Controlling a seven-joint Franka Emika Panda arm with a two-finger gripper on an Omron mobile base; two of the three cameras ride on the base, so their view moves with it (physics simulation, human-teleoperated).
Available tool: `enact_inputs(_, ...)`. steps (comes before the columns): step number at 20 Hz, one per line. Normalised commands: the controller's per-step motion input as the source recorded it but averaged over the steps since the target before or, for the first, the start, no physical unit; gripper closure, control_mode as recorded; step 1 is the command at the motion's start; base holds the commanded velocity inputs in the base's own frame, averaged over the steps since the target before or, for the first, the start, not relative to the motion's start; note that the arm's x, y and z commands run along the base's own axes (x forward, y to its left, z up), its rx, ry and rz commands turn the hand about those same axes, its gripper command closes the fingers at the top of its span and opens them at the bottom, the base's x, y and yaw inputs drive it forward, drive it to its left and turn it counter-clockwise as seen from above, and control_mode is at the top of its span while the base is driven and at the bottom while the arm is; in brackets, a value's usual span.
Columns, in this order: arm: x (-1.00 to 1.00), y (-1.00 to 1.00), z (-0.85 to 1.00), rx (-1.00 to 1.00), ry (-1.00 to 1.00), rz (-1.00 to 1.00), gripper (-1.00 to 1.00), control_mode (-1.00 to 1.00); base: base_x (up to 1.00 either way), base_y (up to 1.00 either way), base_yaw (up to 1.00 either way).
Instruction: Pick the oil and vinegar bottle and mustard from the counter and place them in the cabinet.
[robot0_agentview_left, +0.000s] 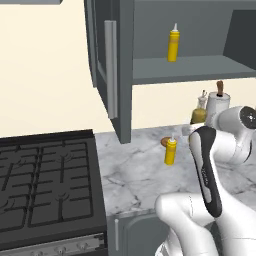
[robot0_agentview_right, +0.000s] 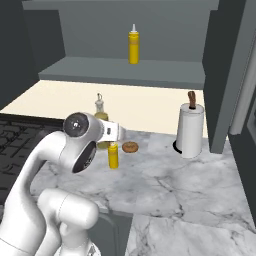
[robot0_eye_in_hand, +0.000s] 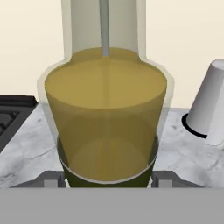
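The oil and vinegar bottle (robot0_eye_in_hand: 107, 113) looms close in the hand view, olive-brown liquid behind clear glass. My gripper (robot0_eye_in_hand: 108, 177) has a fingertip on each side of its base and is shut on it. From the base views the bottle (robot0_agentview_left: 199, 113) (robot0_agentview_right: 100, 114) stands upright at the back of the marble counter (robot0_agentview_left: 140, 175), partly hidden by my hand (robot0_agentview_right: 114, 133). The mustard (robot0_agentview_left: 170, 152) (robot0_agentview_right: 113, 156) stands on the counter just in front of the hand. A twin yellow squeeze bottle (robot0_agentview_left: 173, 44) (robot0_agentview_right: 133, 46) stands on the cabinet shelf (robot0_agentview_left: 195, 69).
The cabinet door (robot0_agentview_left: 107, 70) hangs open to the left with its silver handle. A white paper towel roll (robot0_agentview_left: 218, 102) (robot0_agentview_right: 190, 131) (robot0_eye_in_hand: 208, 109) stands right of the bottle. A small brown round thing (robot0_agentview_right: 130, 147) lies beside the mustard. The black stove (robot0_agentview_left: 45, 185) is on the left.
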Motion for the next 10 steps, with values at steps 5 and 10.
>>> enact_inputs(5, -0.04, -0.21, 0.67, -0.02, -0.12, -0.07, 1.0, -1.0, 0.0, 0.0, 0.0)
enact_inputs(10, 0.0, -0.32, 0.63, -0.01, -0.1, -0.07, 1.0, -1.0, 0.0, 0.0, 0.0)
